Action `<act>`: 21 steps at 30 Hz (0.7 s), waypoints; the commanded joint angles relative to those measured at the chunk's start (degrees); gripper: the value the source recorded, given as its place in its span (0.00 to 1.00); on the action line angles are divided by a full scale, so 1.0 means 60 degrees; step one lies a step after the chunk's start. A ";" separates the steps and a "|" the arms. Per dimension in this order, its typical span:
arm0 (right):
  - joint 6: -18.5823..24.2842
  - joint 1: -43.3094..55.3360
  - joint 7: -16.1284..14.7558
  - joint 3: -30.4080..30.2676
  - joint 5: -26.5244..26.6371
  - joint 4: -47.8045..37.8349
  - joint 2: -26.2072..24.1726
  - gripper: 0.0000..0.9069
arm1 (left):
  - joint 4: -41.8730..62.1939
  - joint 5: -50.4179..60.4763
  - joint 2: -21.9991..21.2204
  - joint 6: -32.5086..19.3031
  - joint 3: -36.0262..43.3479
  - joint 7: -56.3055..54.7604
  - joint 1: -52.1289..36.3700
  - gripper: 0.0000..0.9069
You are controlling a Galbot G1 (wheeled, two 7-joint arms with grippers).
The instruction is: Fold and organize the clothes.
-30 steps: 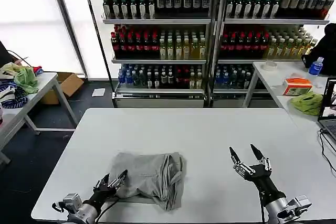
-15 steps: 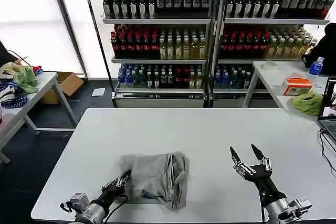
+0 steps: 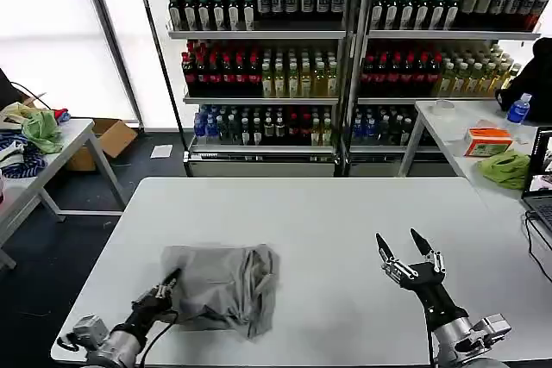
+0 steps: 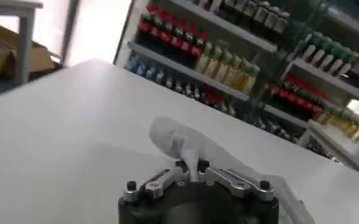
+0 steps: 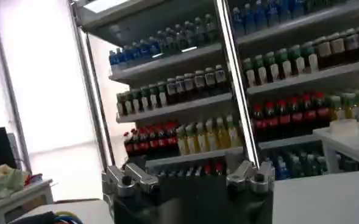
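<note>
A light grey shirt (image 3: 217,285) lies folded into a rumpled bundle on the white table (image 3: 328,213), near the front left. My left gripper (image 3: 166,291) is at the bundle's left edge, shut on a pinch of the cloth. In the left wrist view the grey shirt (image 4: 185,139) rises as a ridge from between the fingers of the left gripper (image 4: 192,172). My right gripper (image 3: 404,252) stands to the right of the shirt, well apart from it, fingers up and open with nothing between them. The right gripper (image 5: 188,179) faces the bottle shelves.
Shelves of bottles (image 3: 345,58) stand behind the table. A side table at left (image 3: 52,140) holds lime-green and striped cloths. A table at right (image 3: 466,131) carries an orange box (image 3: 488,140), a green cloth (image 3: 507,168) and a laptop (image 3: 542,180).
The left gripper has drawn back to the left and dragged the grey bundle that way by its edge. The right gripper has barely moved.
</note>
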 commanded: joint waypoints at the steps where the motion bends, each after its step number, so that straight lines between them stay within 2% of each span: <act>1: 0.0025 0.0309 0.0012 -0.0097 0.0110 -0.0112 -0.0009 1.00 | 0.0340 -0.0551 0.1967 0.0275 -0.3701 0.0456 0.0527 0.01; 6: 0.0173 0.0440 -0.0007 -0.0198 0.0236 -0.0303 -0.0057 1.00 | 0.0443 -0.1193 0.3585 0.0442 -0.5274 0.0577 0.1108 0.01; 9: 0.0219 0.0538 -0.0010 -0.0224 0.0344 -0.0448 -0.0079 1.00 | 0.0306 -0.1289 0.4061 0.0611 -0.5461 0.0591 0.1257 0.01; 17: 0.0269 0.0649 -0.0005 -0.0268 0.0377 -0.0675 -0.0227 1.00 | -0.0708 -0.1503 0.3885 0.1158 -0.4479 0.0300 0.0383 0.00; 20: 0.0246 0.0637 -0.0005 -0.0264 0.0339 -0.0722 -0.0220 1.00 | -0.1173 -0.2528 0.3585 0.1203 -0.3692 -0.0181 0.0148 0.01; 21: 0.0267 0.0596 -0.0023 -0.0265 0.0256 -0.0751 -0.0235 1.00 | -0.1484 -0.3414 0.3229 0.1256 -0.3150 -0.0903 -0.0107 0.01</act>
